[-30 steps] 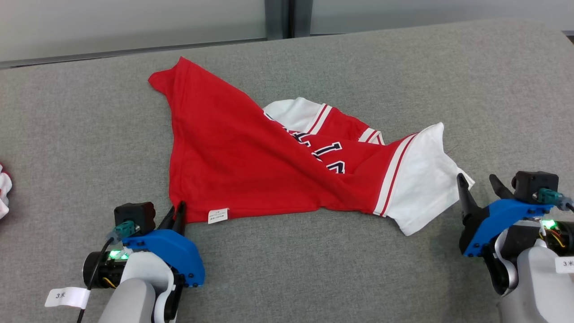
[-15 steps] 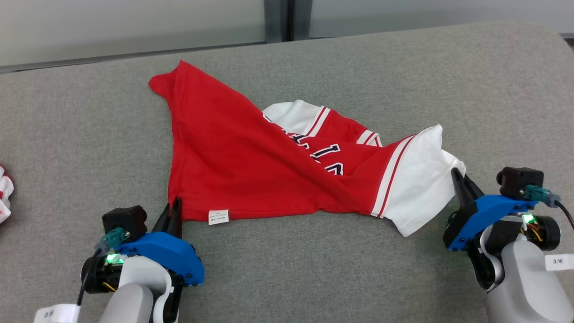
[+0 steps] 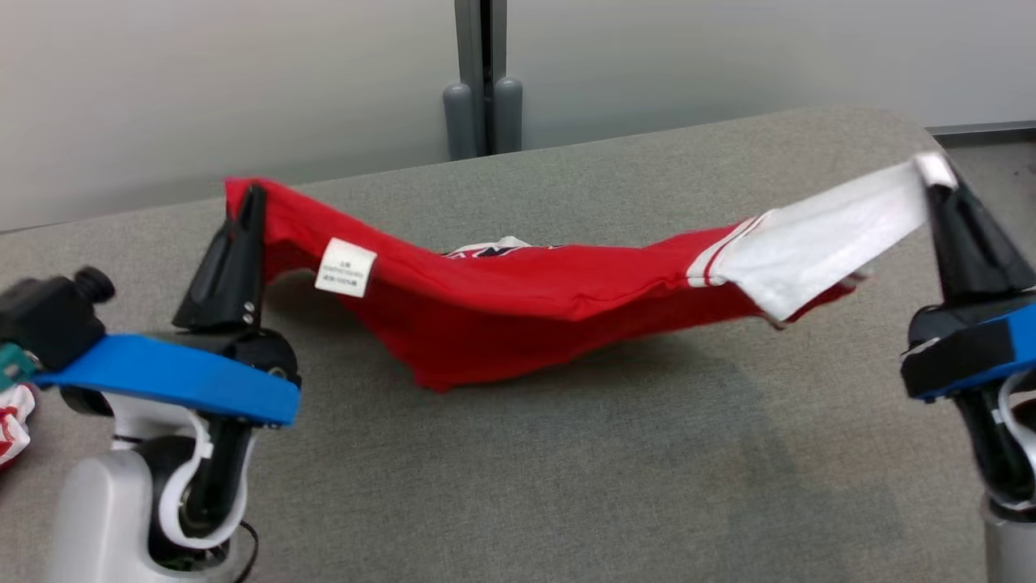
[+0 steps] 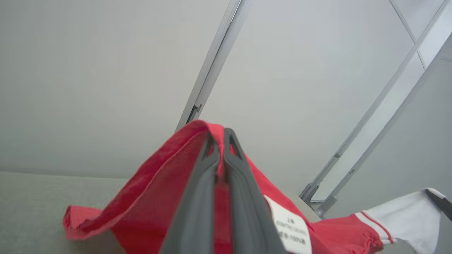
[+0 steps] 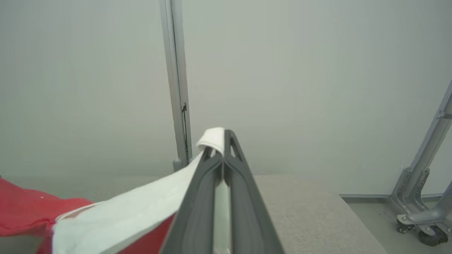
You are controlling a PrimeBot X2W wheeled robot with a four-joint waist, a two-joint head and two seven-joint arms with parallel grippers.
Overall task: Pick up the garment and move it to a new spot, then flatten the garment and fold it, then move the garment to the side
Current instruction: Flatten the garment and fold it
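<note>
The garment (image 3: 518, 295) is a red jersey with a white sleeve, hanging stretched between both arms above the grey table (image 3: 566, 486). My left gripper (image 3: 251, 194) is shut on its red hem corner, a white label (image 3: 346, 266) dangling just beside it. In the left wrist view the fingers (image 4: 197, 197) pinch red cloth (image 4: 152, 197), with the label (image 4: 291, 225) to the right. My right gripper (image 3: 939, 166) is shut on the white sleeve's end (image 3: 817, 239). White fabric (image 5: 141, 211) is clamped at the right gripper (image 5: 222, 141) tips. The garment's middle sags toward the table.
Another red and white cloth (image 3: 12, 413) lies at the table's left edge. A grey wall with a vertical post (image 3: 481, 77) stands behind the table. A wheeled metal frame (image 5: 423, 211) stands on the floor past the table's right end.
My right gripper shut on the white sleeve. Both arms then rose, lifting the garment off the table and stretching it. The head camera tilted up, shifting the whole picture.
</note>
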